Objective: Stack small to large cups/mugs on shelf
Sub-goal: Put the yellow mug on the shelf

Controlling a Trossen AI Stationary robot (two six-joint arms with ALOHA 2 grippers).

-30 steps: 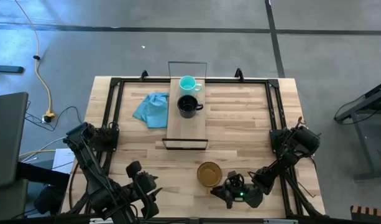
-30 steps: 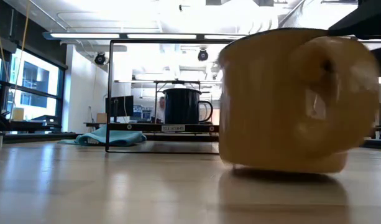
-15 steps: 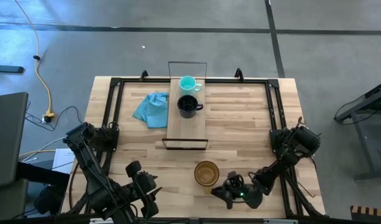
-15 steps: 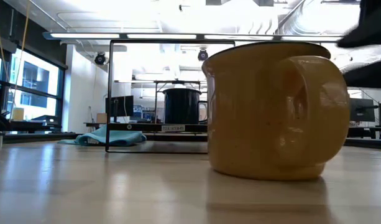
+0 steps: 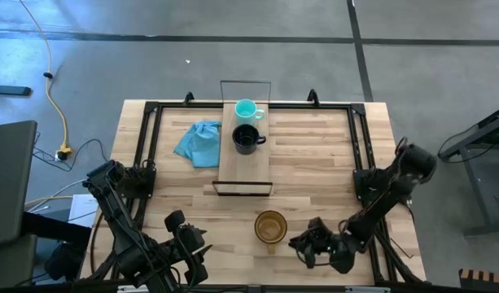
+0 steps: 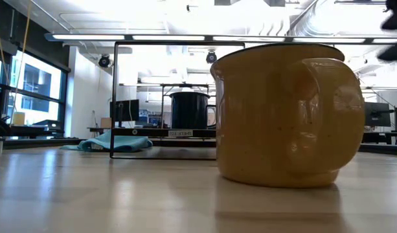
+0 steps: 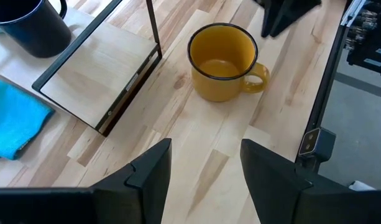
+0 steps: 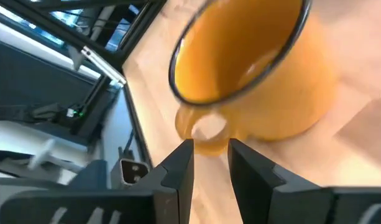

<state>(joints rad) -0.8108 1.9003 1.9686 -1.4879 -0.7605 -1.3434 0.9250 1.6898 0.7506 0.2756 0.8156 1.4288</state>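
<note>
1. From where I stand the amber-orange mug (image 5: 271, 227) sits upright on the bare wooden table (image 5: 314, 155), toward the near edge, at about 6 o'clock from the shelf (image 5: 245, 163). Its handle points toward the table's near edge, at roughly 6 o'clock.

2. The right gripper (image 5: 308, 244) hangs just beside that mug, at about 4 o'clock from it, and is clear of it. In the right wrist view its two dark fingers (image 8: 181, 171) stand a narrow gap apart, aimed at the mug's handle (image 8: 206, 130). Nothing is between them; they hold nothing and touch nothing.

3. The left gripper (image 7: 202, 168) waits raised at the near left corner of the table, about 8 o'clock from the amber mug. Its jaws are part open, with only bare table between them.

4. On the shelf, a light-wood plank with a thin black wire frame at each end, the teal mug (image 5: 247, 109) stands at the far end, 12 o'clock. The black mug (image 5: 247, 138) stands just beside it toward the near side, both upright with handles at about 3 o'clock. The near half of the plank carries nothing.

5. A light blue cloth (image 5: 199, 142) lies crumpled on the table just beside the shelf, at 9 o'clock from the black mug.
</note>
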